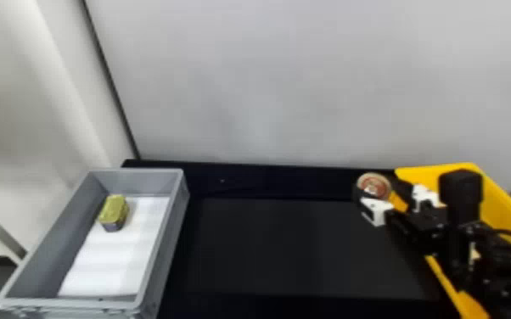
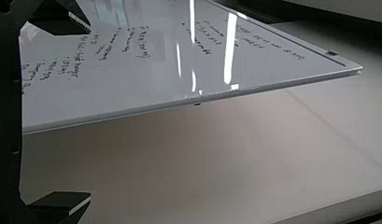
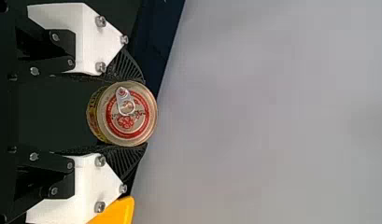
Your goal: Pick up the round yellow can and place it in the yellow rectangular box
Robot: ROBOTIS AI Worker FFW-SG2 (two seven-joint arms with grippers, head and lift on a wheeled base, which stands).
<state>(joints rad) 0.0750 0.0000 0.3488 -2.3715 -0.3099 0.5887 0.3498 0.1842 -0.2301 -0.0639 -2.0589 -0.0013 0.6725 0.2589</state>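
OK, going left to right. The left hand (image 2: 89, 113) has its two black fingers spread well apart with nothing between them, and its wrist view looks out on a glossy white board (image 2: 156, 70) with dark handwriting on it.

At the left of the counter (image 1: 288, 250) there's a long gray crate (image 1: 169, 250). It's got a white sheet (image 1: 106, 267) on the bottom and a gold-topped tin (image 1: 113, 210) with rounded corners sitting toward the far end, near the left wall. The counter itself is black, and a pale gray wall (image 1: 267, 85) stands behind it.

Over on the right, the round yellow can (image 1: 373, 186) is up at the far side, just left of the yellow rectangular box (image 1: 509, 208), so it's outside the box. The right hand (image 1: 378, 193) has it clamped, one ribbed black fingertip pressed on each side, with white brackets behind those. You get a nice look at the lid too: pull tab, red ring, red print. The right arm (image 1: 460, 237) comes in from the right, across the box.
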